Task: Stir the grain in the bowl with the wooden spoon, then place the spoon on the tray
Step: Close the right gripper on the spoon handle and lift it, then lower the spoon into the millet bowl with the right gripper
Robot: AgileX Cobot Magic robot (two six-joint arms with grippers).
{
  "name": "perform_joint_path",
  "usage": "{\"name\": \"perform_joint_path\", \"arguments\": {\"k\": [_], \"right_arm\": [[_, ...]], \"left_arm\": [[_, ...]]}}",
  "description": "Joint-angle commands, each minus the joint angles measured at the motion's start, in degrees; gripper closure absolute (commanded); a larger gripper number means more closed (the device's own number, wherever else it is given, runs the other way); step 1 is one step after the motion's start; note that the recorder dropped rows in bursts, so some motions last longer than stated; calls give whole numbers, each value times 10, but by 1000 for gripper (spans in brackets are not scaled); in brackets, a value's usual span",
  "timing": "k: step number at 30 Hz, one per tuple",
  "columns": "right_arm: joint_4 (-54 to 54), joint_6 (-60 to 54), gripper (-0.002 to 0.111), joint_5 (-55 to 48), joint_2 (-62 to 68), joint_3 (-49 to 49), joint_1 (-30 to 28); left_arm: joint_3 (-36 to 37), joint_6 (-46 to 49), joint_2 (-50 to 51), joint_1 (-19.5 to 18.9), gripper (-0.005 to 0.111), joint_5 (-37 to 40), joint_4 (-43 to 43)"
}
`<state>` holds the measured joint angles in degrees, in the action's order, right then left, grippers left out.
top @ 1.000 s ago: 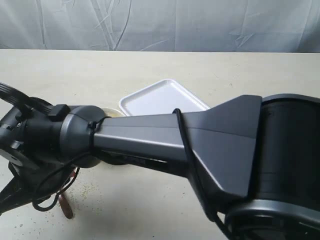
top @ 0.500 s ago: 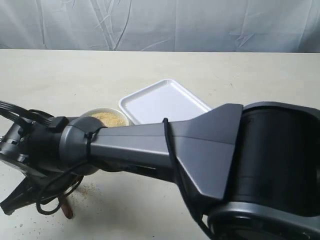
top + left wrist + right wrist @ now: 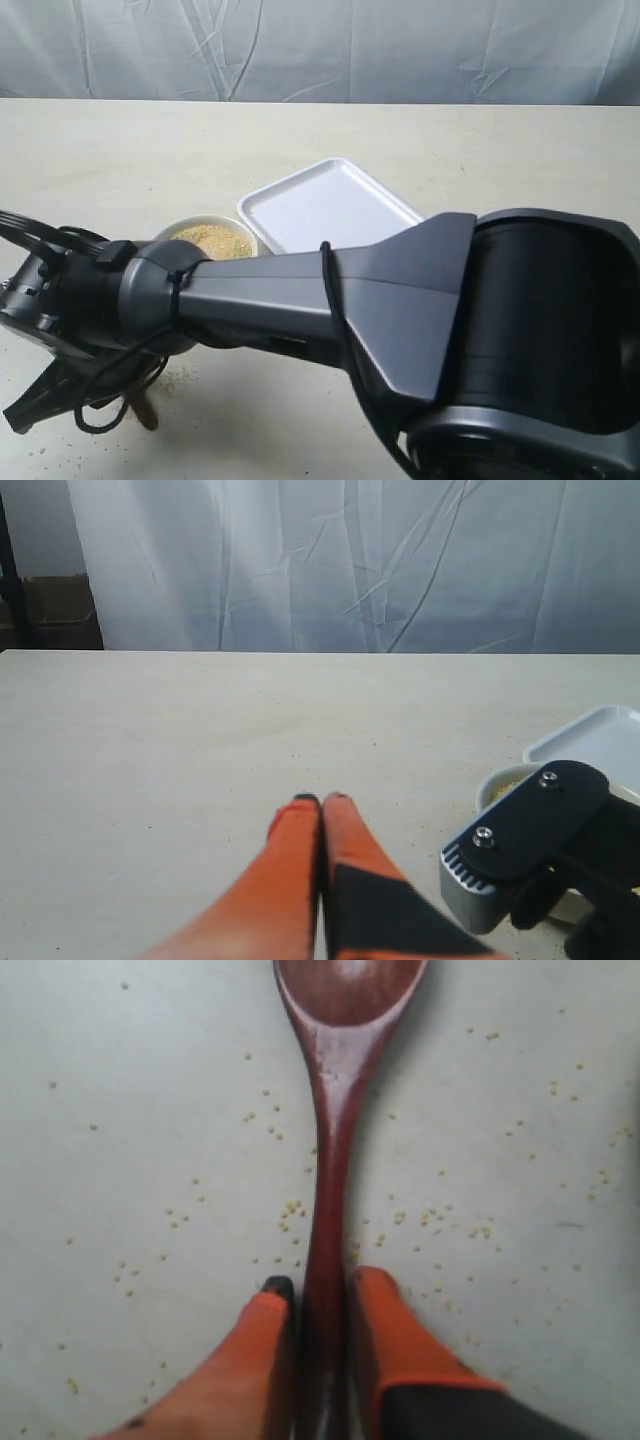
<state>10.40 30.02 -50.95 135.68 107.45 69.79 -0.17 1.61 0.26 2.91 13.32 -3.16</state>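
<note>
The big dark-grey right arm has dropped lower across the pale desk — and the small round white bowl, left of centre beside the flat white rectangular tray, is now uncovered, its golden-yellow grain showing. The right hand is clamped on the slim reddish-brown wooden spoon, lower left over spilled granules, outside the bowl — stirring looks yet to come. The left hand, fingers pressed together, holds nothing.

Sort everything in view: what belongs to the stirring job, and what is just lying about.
Job: wooden spoon, gripped by the right gripper; grain in the bowl; tray.
Just there: loose grains scattered on the table; left gripper, shut and empty; curtain.
</note>
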Motion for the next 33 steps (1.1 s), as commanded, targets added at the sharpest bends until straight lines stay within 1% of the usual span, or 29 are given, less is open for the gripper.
{"name": "perform_joint_path", "arguments": {"k": [1,7,11,15,19,23,26,28,30,33], "right_arm": [[2,1,108,-7,-3,3,0],[2,-2,109,-23,-33,3,-2],[-17,-51,109,-50,-77,3,-18],[-46,-121,109,-100,-124,3,-48],[-41,-143,109,-156,-149,3,-94],[-6,-150,109,-190,-147,3,-135],[18,-151,109,-190,-134,3,-145],[5,-174,109,-190,-118,3,-144],[-36,-201,109,-190,-102,3,-144],[-51,-203,109,-190,-85,3,-144]], "left_arm": [[2,0,-3,0,107,-5,-2],[2,0,-3,0,107,-5,-2],[2,0,-3,0,107,-5,-2],[2,0,-3,0,107,-5,-2],[2,0,-3,0,107,-5,-2],[2,0,-3,0,107,-5,-2],[2,0,-3,0,107,-6,-2],[2,0,-3,0,107,-9,-2],[2,0,-3,0,107,-9,-2],[2,0,-3,0,107,-9,-2]]}}
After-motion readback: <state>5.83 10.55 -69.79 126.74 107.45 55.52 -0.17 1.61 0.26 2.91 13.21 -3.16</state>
